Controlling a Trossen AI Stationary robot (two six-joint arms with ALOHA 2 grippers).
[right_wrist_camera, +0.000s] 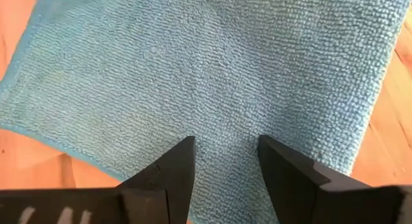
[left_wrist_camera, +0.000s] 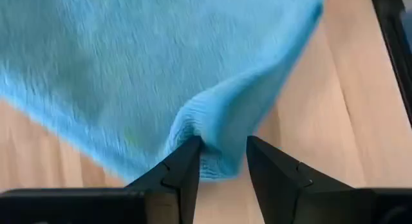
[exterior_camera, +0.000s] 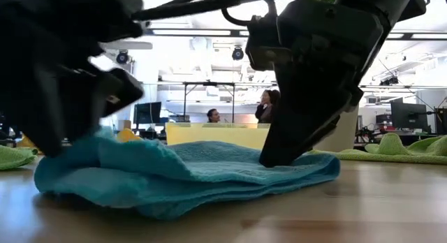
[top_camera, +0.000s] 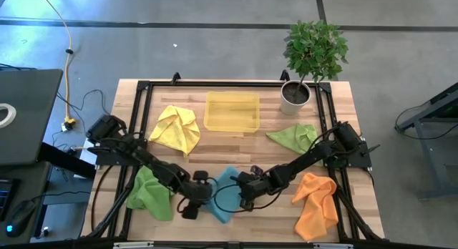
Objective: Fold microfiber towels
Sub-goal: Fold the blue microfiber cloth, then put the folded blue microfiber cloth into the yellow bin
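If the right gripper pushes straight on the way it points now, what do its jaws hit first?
Most likely the blue towel: the right gripper points down at it with jaws apart over flat cloth. The table probably lies just underneath.

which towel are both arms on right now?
The blue towel, front centre between both arms; the yellow, orange and two green ones lie untouched around it.
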